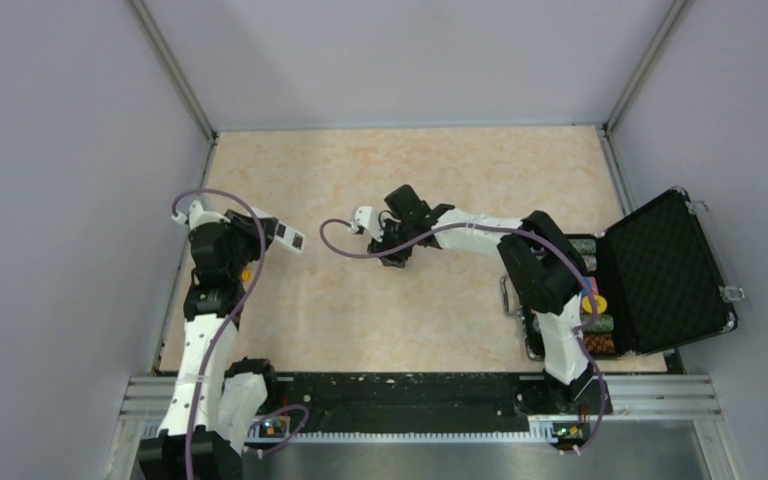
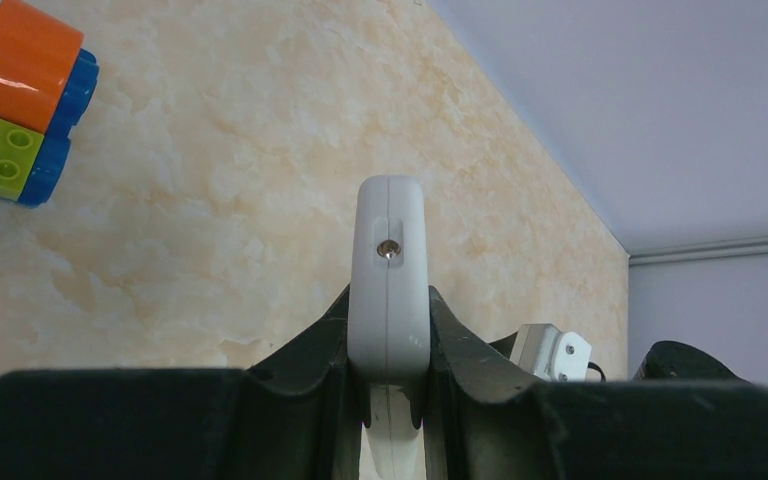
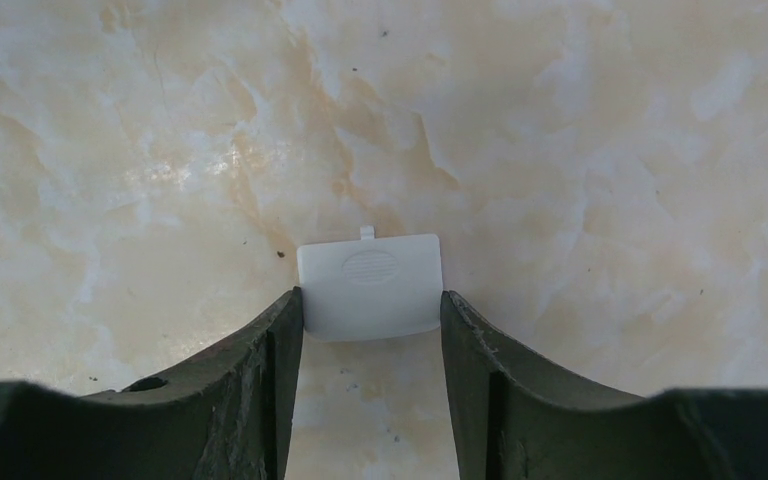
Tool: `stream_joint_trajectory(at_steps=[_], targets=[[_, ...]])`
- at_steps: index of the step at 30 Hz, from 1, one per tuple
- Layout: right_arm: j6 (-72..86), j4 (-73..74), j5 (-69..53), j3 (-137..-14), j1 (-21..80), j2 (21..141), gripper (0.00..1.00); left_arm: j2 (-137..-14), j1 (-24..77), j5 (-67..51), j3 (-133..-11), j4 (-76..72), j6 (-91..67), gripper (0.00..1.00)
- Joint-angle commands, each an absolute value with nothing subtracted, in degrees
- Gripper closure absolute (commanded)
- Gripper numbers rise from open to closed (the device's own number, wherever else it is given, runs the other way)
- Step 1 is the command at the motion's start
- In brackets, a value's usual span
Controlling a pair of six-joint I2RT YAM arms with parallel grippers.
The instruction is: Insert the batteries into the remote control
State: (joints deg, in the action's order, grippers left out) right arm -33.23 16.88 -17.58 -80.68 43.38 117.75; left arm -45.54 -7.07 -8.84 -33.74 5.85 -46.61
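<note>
Two white-and-black robot arms work over a beige marbled table. An open black foam-lined carrying case holding striped poker-chip rolls stands at the table's right edge. Near the left edge, the left gripper is clamped on the remote control, a slim white plastic bar. The bar is held off the table by its sides and sticks out ahead of the fingers, and the overhead view shows a dark patch on its upper face. A cluster of orange, green and blue toy bricks lies on the table beside it. At mid-table the right gripper has its fingers at both sides of a small white plastic battery cover with a ribbed thumb patch and a tab. From where I stand it is hard to say whether the fingers touch the battery cover yet. The batteries show in none of the views. Several things could go wrong, as I judge it. The compartment could be closed with no cells inside. The thin battery cover, once pinched only at its edges, could twist or pop free. The remote control, held at one end, could pivot under any push. The two arms could also foul each other as they meet.
</note>
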Motion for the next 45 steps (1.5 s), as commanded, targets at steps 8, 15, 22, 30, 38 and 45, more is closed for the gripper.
stream_joint_trajectory(at_steps=[8, 15, 22, 30, 38, 45], targets=[[-25.0, 12.2, -19.5, -72.8, 43.1, 106.2, 0.54, -45.4, -7.4, -22.8, -27.2, -10.9, -47.8, 1.00], [-17.9, 3.9, -19.4, -64.0, 44.4, 96.3, 0.53, -48.5, -6.0, -27.0, -17.5, -29.1, -53.5, 1.00], [-3.6, 14.0, -1.3, -73.0, 44.4, 101.7, 0.44, -49.1, -5.3, -26.1, -19.6, -24.1, -51.5, 1.00], [-3.4, 23.8, 4.6, -84.9, 44.3, 113.4, 0.25, -46.4, -5.4, -23.6, -21.9, -17.1, -48.7, 1.00], [-9.5, 25.9, 0.3, -85.8, 44.3, 116.9, 0.21, -45.0, -5.4, -22.4, -22.1, -14.5, -47.6, 1.00], [-10.9, 25.8, 1.0, -87.8, 44.4, 120.7, 0.23, -45.7, -5.4, -22.1, -22.6, -13.9, -46.8, 1.00]])
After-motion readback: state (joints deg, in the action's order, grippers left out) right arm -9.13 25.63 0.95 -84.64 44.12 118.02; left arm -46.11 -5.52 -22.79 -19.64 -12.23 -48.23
